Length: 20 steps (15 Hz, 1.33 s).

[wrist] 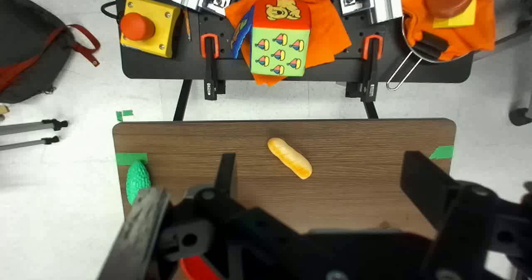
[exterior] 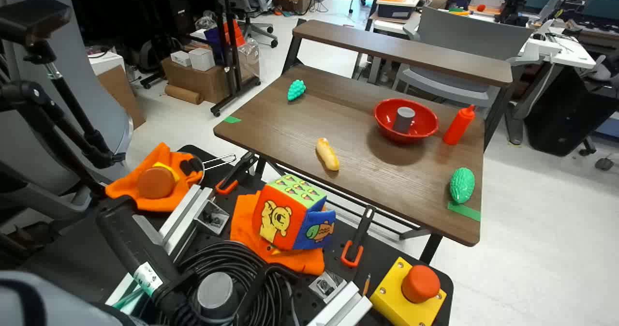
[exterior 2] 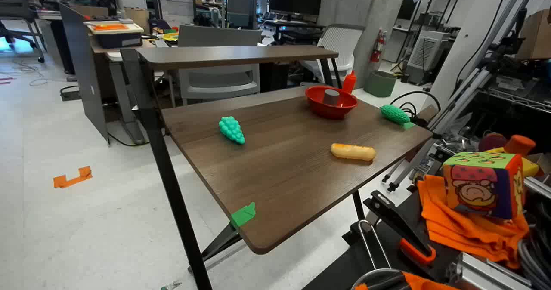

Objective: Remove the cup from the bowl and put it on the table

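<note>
Matte grey cylindrical cup [exterior: 404, 119] sits inside the glossy red round bowl [exterior: 424, 122] in both exterior views; can't tell which end's up. Bowl's on the brown wood-grain table [exterior: 271, 123], w/ an upright red squeeze bottle [exterior: 458, 125] just beside it.

Claw [wrist: 321, 163] is wide: tips well apart in wrist view, w/ a tan bread-roll-shaped toy [wrist: 289, 158] showing in the gap btwn them, though it lies on the table below. Roll's nr the table's long edge.

Oval bumpy green toy [exterior: 463, 185] lies nr a table corner, by a strip of green tape [exterior: 465, 211]. Turquoise grape-cluster toy [exterior 2: 231, 130] is over on the opp. half, well apart fr. the bowl. 2nd bit of green tape [exterior: 232, 119] on that side too.

Across a gap: black perforated board [wrist: 153, 70] carrying a soft cube in red, green & blue cloth [wrist: 280, 49] on an orange cloth [wrist: 328, 47], plus a yellow box w/ a red-orange button [wrist: 166, 26]. Two black clamps w/ orange-red loops [wrist: 210, 74] at the board edge facing the table. Lower part of wrist view's blurry, mostly blocked by the claw.
</note>
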Each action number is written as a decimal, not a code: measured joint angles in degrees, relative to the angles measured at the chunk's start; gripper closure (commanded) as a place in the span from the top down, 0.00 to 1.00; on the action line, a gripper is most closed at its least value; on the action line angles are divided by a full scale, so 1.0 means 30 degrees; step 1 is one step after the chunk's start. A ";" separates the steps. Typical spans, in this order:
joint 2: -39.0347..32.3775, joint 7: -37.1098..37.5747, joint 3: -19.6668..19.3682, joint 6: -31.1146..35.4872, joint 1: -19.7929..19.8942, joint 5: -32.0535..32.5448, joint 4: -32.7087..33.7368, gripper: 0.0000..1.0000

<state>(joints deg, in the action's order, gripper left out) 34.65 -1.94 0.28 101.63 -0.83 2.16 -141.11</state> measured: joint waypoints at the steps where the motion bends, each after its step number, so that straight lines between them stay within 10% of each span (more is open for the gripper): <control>1: 0.0000 0.0000 0.0000 0.0007 0.0000 0.0000 0.0017 1.00; 20: -0.1474 0.0343 -0.0402 0.2714 0.0003 -0.0328 0.0305 1.00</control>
<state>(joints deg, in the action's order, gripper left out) 30.22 -0.91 -0.92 109.77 -0.82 1.18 -140.19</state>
